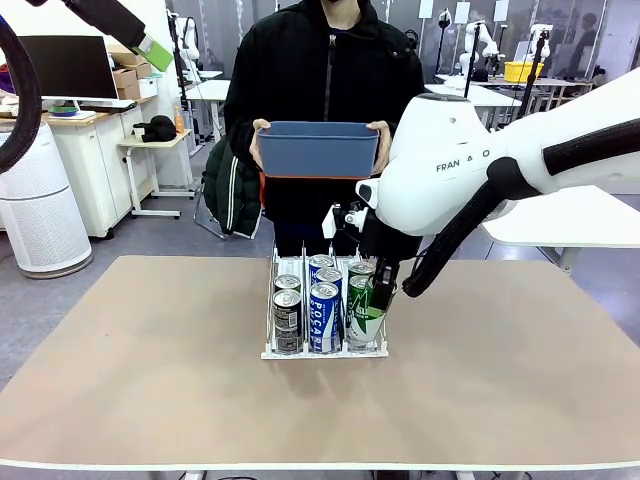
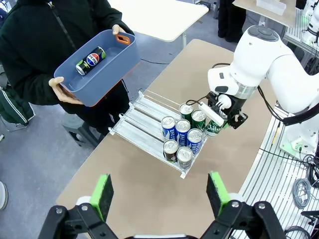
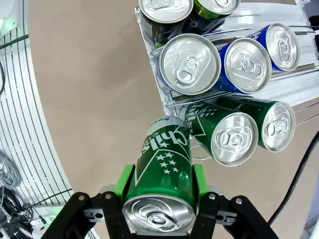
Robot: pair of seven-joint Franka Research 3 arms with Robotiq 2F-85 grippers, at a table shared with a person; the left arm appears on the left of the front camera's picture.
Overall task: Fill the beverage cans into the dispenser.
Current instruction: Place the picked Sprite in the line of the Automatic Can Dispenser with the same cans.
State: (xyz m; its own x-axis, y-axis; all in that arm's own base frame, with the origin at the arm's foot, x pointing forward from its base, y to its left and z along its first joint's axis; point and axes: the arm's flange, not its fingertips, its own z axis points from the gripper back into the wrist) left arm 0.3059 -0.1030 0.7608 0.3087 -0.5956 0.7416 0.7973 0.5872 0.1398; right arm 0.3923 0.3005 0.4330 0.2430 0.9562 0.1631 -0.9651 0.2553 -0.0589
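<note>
The green can (image 3: 162, 164) is pinched between the pads of my right gripper (image 3: 162, 181). It is tilted, with its silver top toward my wrist and its base at the near end of the dispenser (image 1: 325, 353) on the table (image 1: 120, 340). Whether they touch I cannot tell. The dispenser's lanes hold dark, blue and green cans (image 2: 182, 128) bunched at the front lip. My left gripper (image 2: 159, 196) hangs high above the table, jaws spread, empty. Across from me a person holds a blue tub (image 1: 318, 148) with one dark can (image 2: 90, 59) lying in it.
</note>
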